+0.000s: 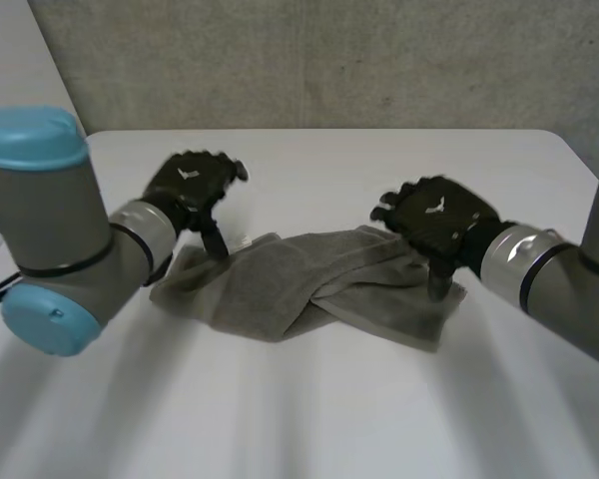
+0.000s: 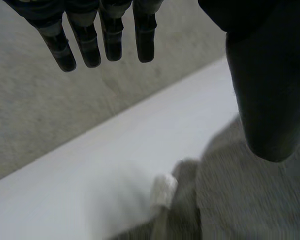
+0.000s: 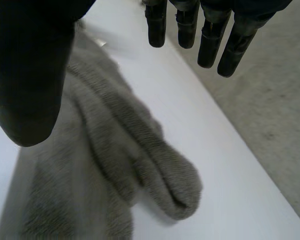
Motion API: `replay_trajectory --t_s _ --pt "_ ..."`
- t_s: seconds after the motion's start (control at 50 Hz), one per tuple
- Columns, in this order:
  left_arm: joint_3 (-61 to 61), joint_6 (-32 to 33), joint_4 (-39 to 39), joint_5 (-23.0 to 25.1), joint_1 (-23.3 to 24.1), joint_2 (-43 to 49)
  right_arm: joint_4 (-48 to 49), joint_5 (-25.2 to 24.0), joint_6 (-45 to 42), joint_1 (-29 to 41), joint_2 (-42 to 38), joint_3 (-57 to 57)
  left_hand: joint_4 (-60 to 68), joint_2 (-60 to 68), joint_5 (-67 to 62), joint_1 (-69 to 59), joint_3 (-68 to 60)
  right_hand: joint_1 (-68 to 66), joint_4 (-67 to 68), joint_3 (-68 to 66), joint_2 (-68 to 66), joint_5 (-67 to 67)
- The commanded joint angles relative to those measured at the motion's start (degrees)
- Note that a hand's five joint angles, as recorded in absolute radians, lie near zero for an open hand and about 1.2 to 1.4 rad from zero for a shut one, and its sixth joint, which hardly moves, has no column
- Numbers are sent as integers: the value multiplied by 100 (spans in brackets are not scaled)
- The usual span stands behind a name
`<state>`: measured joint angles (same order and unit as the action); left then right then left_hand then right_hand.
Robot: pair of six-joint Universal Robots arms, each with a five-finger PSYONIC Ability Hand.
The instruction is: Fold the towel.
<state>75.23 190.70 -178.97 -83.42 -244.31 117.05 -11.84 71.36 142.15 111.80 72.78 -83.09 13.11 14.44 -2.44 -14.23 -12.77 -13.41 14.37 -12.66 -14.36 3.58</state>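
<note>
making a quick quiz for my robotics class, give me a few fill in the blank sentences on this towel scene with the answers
1. The towel lying on the white table is ____ in colour.
2. The small white tag sits at the towel's end nearest the ____ hand.
3. The left hand and the right hand both hold their fingers ____, not curled.
Missing words: grey; left; straight.
</note>
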Motion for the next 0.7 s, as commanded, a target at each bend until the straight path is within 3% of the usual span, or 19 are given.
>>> replay_trajectory --t_s 0.02,0.26,0.36,0.4,0.48,0.52,0.54,0.56,0.7 --pt "-8 687 -15 -25 77 502 129 10 -863 262 -324 -304 -311 -237 38 217 277 341 -437 266 436 -358" --pt "-61 732 -42 -7 77 1083 1193 230 -979 465 -1231 -357 -311 452 -652 -473 277 -626 -437 266 -532 609" --pt "-61 723 -42 2 77 1162 1929 344 -953 456 -1398 -444 -311 1848 -2048 -1869 277 -1851 -437 266 -1757 1834" --pt "-79 706 -50 10 68 1180 2131 370 -944 456 -1442 -462 -311 3672 -3872 -3693 277 -2070 -437 266 -1976 2053" --pt "-88 705 -51 28 59 1206 2458 405 -830 456 -1503 -506 -311 5129 -5328 -5149 277 -3166 -437 266 -3072 3149" --pt "-88 697 -51 28 59 1206 2686 371 -672 456 -1539 -532 -311 5616 -5816 -5637 277 -5591 -437 266 -5496 5573" --pt "-96 697 -51 28 51 1206 2687 370 -671 456 -1539 -532 -311 6249 -6449 -6270 277 -5605 -437 266 -5511 5588" --pt "-96 688 -51 28 42 1189 2765 336 -567 456 -1547 -532 -311 6553 -6752 -6574 277 -6648 -437 266 -6554 6631" --pt "-131 626 -33 2 -20 987 2740 247 -258 342 -1477 -418 -311 6556 -6756 -6577 277 -6659 -437 266 -6564 6642"
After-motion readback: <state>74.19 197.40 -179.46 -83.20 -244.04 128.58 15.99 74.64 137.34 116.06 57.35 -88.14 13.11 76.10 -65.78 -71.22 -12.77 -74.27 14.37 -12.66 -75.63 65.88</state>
